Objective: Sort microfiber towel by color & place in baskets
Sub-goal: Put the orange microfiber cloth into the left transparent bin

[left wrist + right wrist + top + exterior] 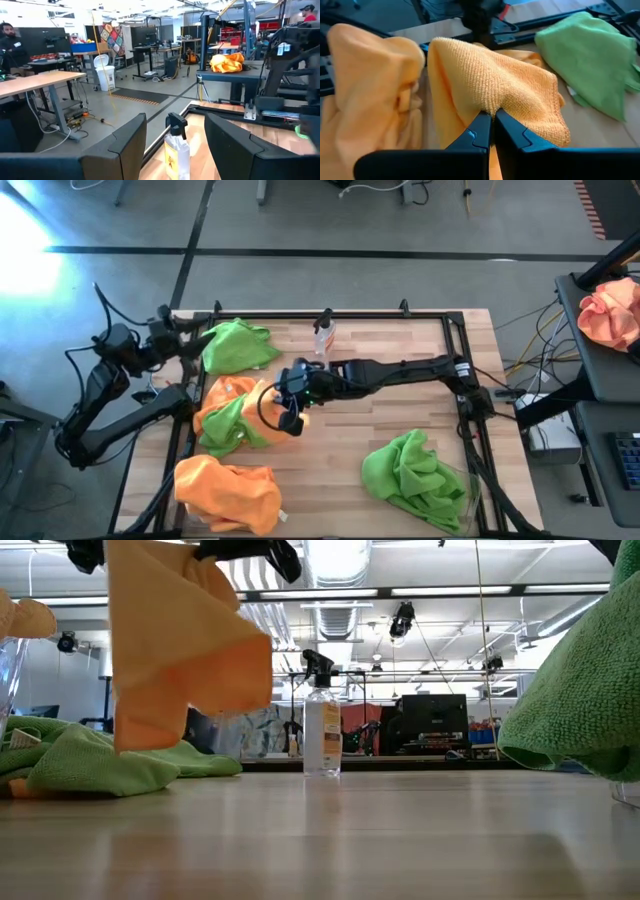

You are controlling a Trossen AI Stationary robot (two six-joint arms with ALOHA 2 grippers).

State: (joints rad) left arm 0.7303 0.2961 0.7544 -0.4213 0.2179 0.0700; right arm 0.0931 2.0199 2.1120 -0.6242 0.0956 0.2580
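Your left arm sits folded at the tabletop's (400, 420) left edge, left pincer (205, 340) spread open and empty. At frame centre your right arm stretches leftward — right pincer (492, 120) clamped on an orange microfiber towel (490, 85), lifted above the mixed pile (235, 420).

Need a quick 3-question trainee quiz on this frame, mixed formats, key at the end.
1. True or false: the right gripper is shut on an orange towel lifted off the table.
2. Multiple choice: the spray bottle stands
A. at the table's far edge, upright
B. inside a basket
C. tipped over beside the green pile
3. Fill in: the left gripper, off the table's left side, is ____ and holds nothing.

Key:
1. True. The low view shows the towel hanging clear of the tabletop.
2. A
3. open
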